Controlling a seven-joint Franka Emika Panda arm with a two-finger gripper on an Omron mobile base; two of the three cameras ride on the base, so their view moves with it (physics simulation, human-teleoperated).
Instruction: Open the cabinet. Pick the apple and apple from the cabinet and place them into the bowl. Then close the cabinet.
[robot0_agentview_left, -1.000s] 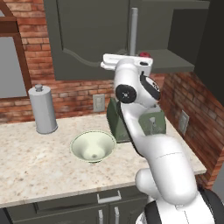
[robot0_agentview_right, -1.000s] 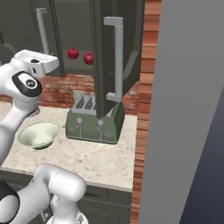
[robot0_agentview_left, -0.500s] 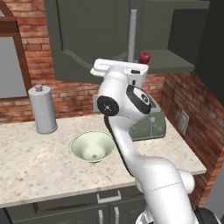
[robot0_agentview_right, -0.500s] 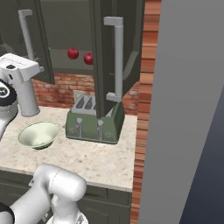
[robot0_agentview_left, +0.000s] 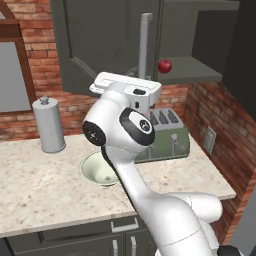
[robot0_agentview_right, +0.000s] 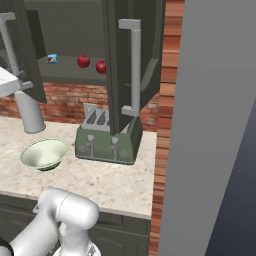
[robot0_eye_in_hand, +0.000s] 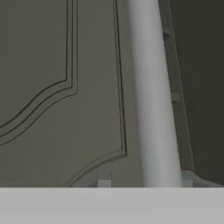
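1. Right base view: the large dark grey wall cabinet (robot0_agentview_right: 70, 30) stands open, both arched-panel doors swung outward, and its right door's long vertical silver bar handle (robot0_agentview_right: 134, 65) faces the camera.
2. Two small round red apples sit side by side on the cabinet shelf, one (robot0_agentview_right: 83, 61) to the left and the other (robot0_agentview_right: 101, 66) near the edge of the right door; the left base view shows one apple (robot0_agentview_left: 165, 66) on that shelf.
3. A small flat blue packet (robot0_agentview_right: 52, 58) lies on the same shelf, left of the apples and apart from them.
4. The wide, shallow, pale cream-green bowl (robot0_agentview_right: 44, 153) rests on the speckled beige stone table (robot0_agentview_right: 110, 182), below the cabinet and left of the green toaster (robot0_agentview_right: 107, 142).
5. A grey cylindrical canister (robot0_agentview_left: 48, 125) stands upright on the table against the red brick wall (robot0_agentview_left: 210, 115), left of the bowl in the left base view.
6. Hand view: the left door's silver bar handle (robot0_eye_in_hand: 153, 96) runs up close to the camera, beside the door's raised arched panel (robot0_eye_in_hand: 57, 92).
7. I can tell from the hand view that the gripper is spread; its fingertips are discernible at the bottom edge, apart on either side of the bar handle.
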